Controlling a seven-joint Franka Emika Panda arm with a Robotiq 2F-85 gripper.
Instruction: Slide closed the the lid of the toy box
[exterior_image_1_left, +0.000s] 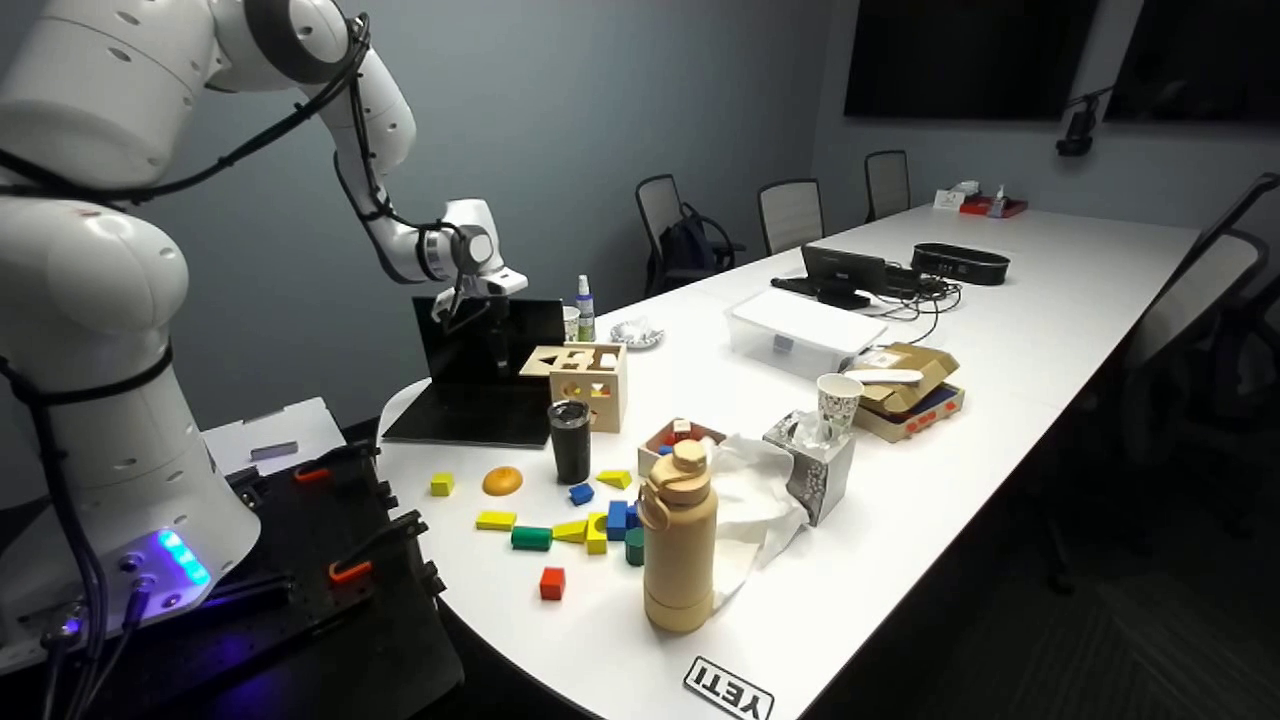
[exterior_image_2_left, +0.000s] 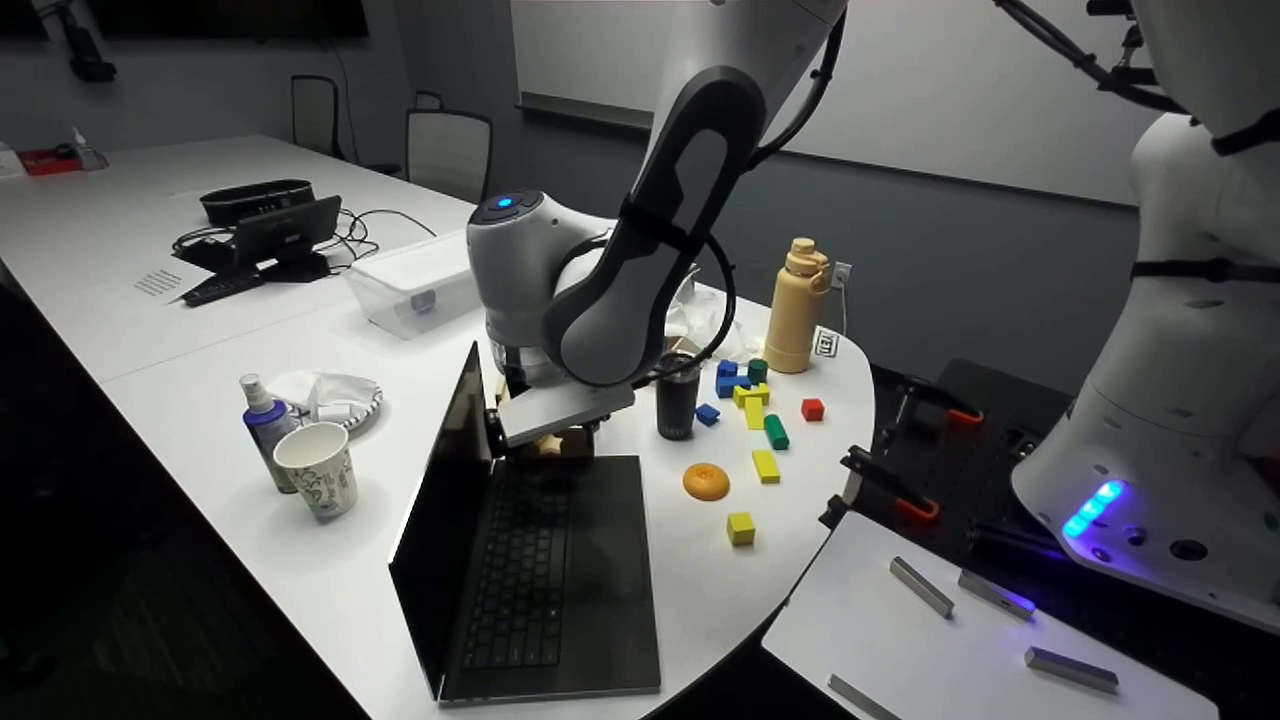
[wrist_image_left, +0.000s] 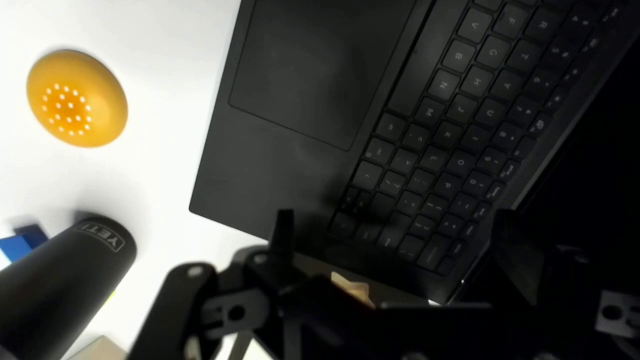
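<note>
The toy box is a light wooden cube (exterior_image_1_left: 604, 410) with shaped holes, standing beside the laptop. Its flat wooden lid (exterior_image_1_left: 536, 359) sticks out from the top toward the laptop, so the lid is partly slid open. My gripper (exterior_image_1_left: 497, 350) is just off the lid's outer end, in front of the laptop screen. In the wrist view my gripper (wrist_image_left: 395, 225) has its black fingers wide apart, with nothing held between them. A star shape (wrist_image_left: 352, 289) on the shadowed wood shows between them, low in that view. In an exterior view the arm hides most of the box (exterior_image_2_left: 572, 443).
The open black laptop (exterior_image_2_left: 600, 570) lies under and beside the gripper, its screen upright close by. A black tumbler (exterior_image_1_left: 571, 445) stands in front of the box. An orange half (exterior_image_1_left: 502, 481), several coloured blocks (exterior_image_1_left: 597, 533) and a tan bottle (exterior_image_1_left: 680, 550) are on the table.
</note>
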